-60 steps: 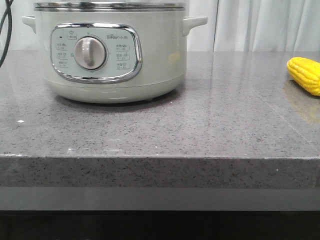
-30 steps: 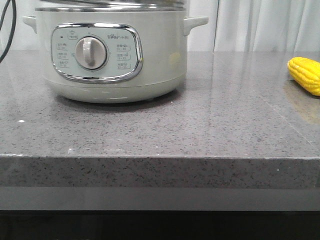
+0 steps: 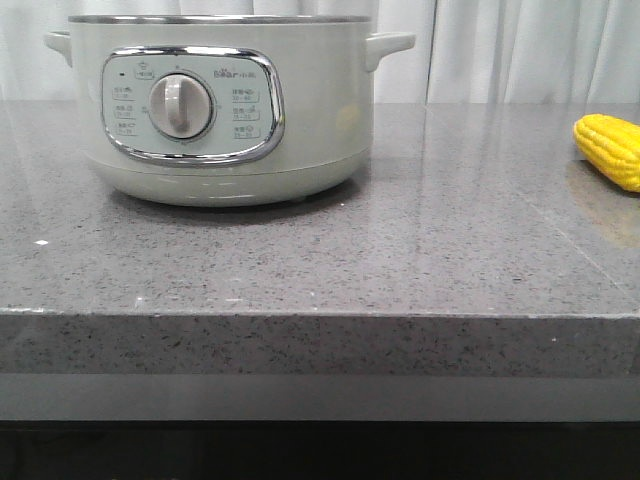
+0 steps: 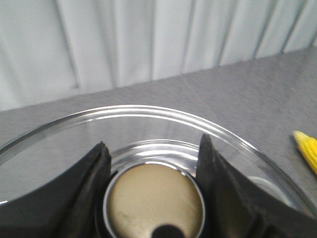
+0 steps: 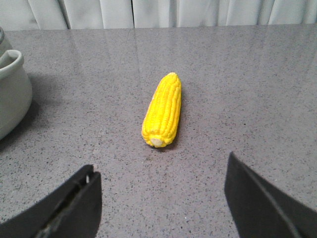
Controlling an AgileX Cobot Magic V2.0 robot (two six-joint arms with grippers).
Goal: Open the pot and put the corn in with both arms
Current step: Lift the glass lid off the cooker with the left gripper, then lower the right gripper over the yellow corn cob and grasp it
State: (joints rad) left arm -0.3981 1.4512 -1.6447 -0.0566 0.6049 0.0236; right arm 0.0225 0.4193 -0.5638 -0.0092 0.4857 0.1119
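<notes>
Pot (image 3: 215,105) sits far left on the grey tabletop (image 3: 400,250), control panel with round dial (image 3: 181,106) facing the near edge, both side handles visible. In the front view its chrome rim shows with no lid on it.

My left hand (image 4: 153,186) is closed on the round knob (image 4: 154,201) of a clear glass lid (image 4: 148,116); one dark finger on each side of the knob, both touching it. The lid rim arcs around my fingers. Left hand and lid are out of the front view.

Corn (image 5: 162,110) lies flat on the tabletop at the far right, well apart from the pot. In the front view only part of it shows at the right edge (image 3: 610,148). In the left wrist view a yellow tip of it shows at the edge (image 4: 308,151).

My right hand (image 5: 161,198) is wide open, empty, its two dark fingers (image 5: 74,203) spread well apart. The corn lies ahead of the gap between them, pale cut end toward the hand, not touched. Pot wall and one handle (image 5: 12,59) show at the edge of the right wrist view. White curtain (image 3: 520,50) behind the tabletop.
</notes>
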